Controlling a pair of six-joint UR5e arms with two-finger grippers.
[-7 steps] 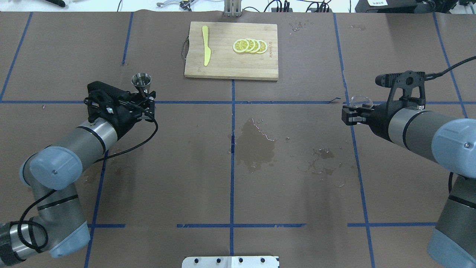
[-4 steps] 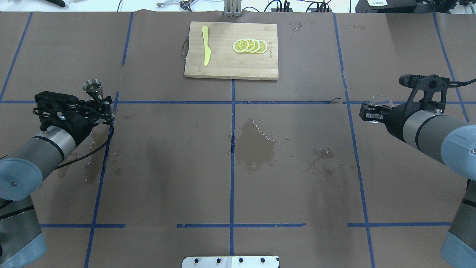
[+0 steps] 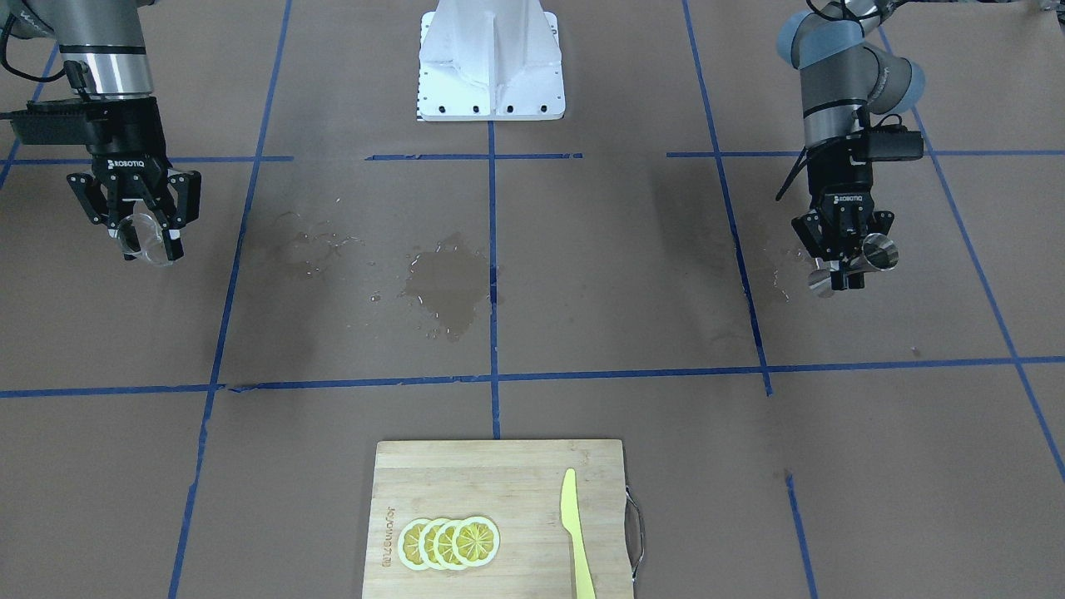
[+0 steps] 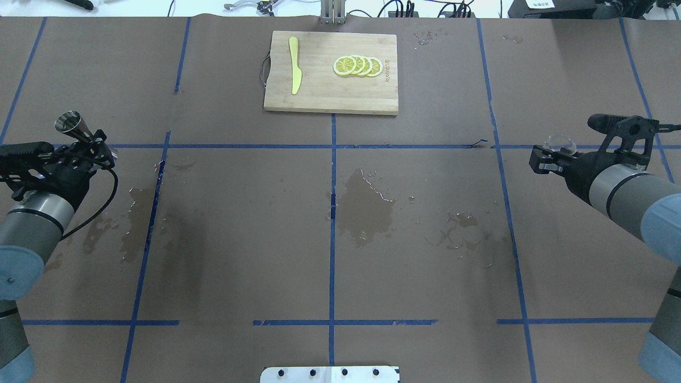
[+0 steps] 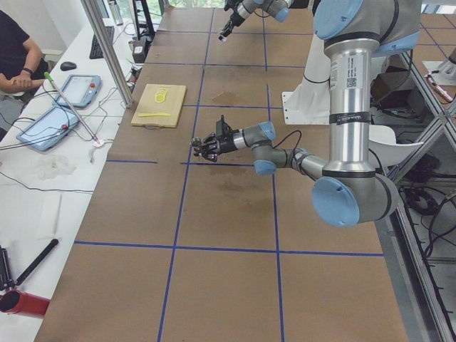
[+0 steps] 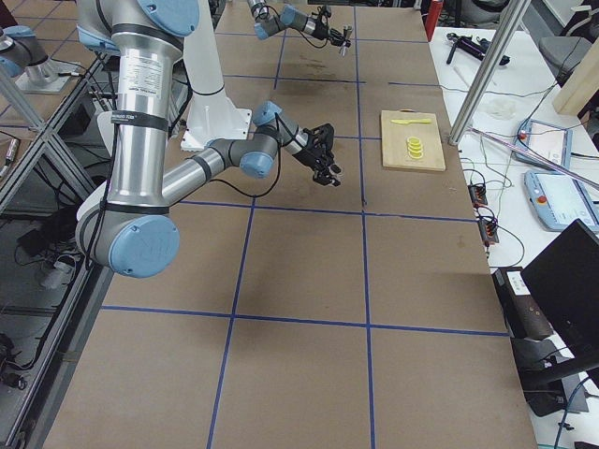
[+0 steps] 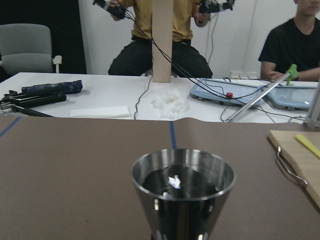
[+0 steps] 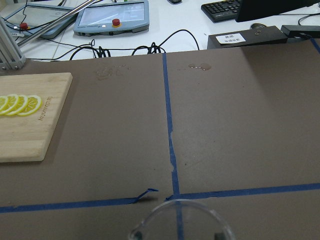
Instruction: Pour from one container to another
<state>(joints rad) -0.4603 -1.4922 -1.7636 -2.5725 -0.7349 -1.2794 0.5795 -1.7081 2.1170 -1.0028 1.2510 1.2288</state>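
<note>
Only wrist-close: jigger (image 7: 183,200) interior, dark.

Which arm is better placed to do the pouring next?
Probably the left: the left gripper holds the metal cup, the one to pour from. The right gripper holds the glass cup, mouth up, to receive. They hang far apart.

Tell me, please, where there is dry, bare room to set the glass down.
Dry, bare: the near strip below the blue tape line, and the square left of the cutting board. Wet: the centre puddle and left streaks.
</note>
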